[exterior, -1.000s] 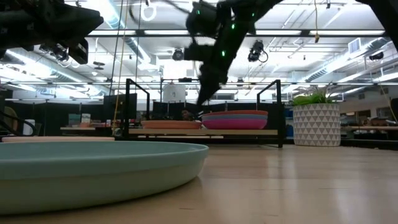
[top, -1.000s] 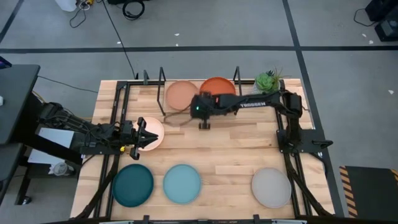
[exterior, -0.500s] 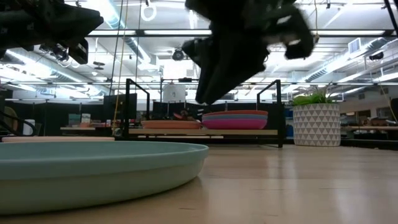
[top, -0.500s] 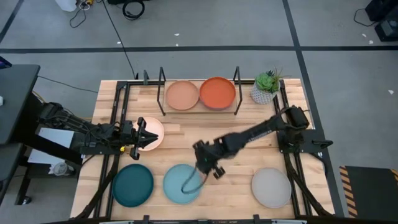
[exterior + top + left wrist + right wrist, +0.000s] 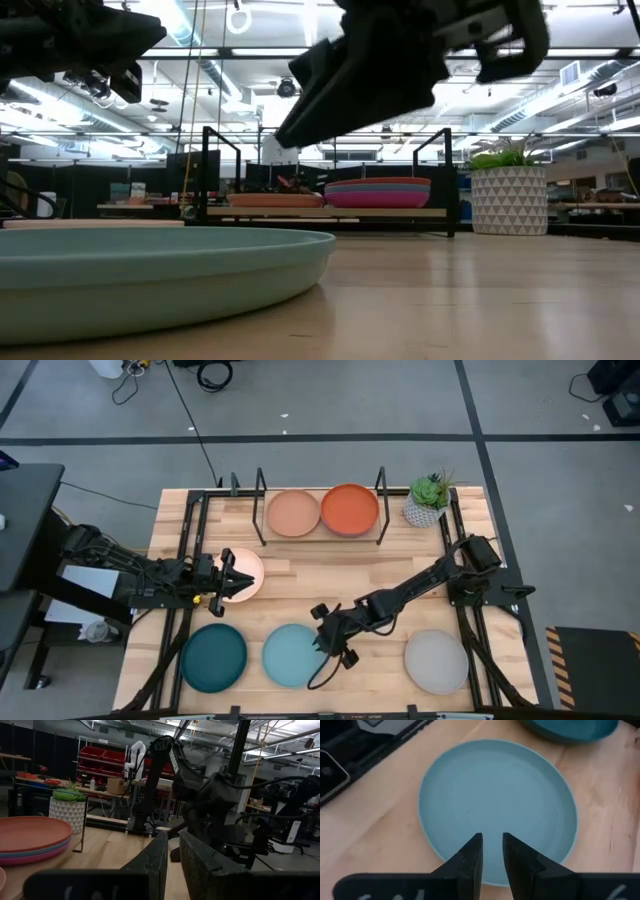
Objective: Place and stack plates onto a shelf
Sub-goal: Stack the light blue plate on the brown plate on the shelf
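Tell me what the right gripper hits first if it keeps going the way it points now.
Most likely the light blue plate: the right gripper aims down at its surface, nothing between. How far above it hangs is unclear.

No legible text, labels, brands or numbers on anything here.

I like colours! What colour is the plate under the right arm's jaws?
Light blue. The light blue plate shows best in the right wrist view, filling most of it.
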Controlling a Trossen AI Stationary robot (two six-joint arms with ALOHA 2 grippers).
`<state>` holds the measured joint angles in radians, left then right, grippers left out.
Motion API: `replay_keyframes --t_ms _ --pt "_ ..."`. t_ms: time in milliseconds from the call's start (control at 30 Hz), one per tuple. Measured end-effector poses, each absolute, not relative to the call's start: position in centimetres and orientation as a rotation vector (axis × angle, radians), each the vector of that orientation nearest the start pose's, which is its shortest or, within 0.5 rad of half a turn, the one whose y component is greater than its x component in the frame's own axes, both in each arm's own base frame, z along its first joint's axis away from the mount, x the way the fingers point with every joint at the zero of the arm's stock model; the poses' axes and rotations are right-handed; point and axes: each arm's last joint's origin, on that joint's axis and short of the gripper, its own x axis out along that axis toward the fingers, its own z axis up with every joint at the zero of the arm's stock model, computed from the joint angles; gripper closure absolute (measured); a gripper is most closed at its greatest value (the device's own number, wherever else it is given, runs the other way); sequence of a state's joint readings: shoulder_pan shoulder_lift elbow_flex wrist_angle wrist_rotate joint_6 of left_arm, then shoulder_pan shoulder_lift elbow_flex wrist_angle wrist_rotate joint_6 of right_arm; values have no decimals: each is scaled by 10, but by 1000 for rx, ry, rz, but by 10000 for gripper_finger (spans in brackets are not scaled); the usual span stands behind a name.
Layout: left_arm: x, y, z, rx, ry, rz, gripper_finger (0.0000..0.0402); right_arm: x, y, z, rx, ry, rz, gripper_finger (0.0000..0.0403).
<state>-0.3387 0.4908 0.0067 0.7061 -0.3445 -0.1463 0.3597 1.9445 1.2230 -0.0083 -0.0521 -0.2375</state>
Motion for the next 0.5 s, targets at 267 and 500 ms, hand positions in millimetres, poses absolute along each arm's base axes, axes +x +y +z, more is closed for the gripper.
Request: replay_keyframes --t_ms 267,500 --pt "121 -32 188 -220 -209 -9 347 375 127 140 -317 630 457 323" --pt "121 -32 188 -219 -210 -9 347 372 122 132 -291 559 467 325"
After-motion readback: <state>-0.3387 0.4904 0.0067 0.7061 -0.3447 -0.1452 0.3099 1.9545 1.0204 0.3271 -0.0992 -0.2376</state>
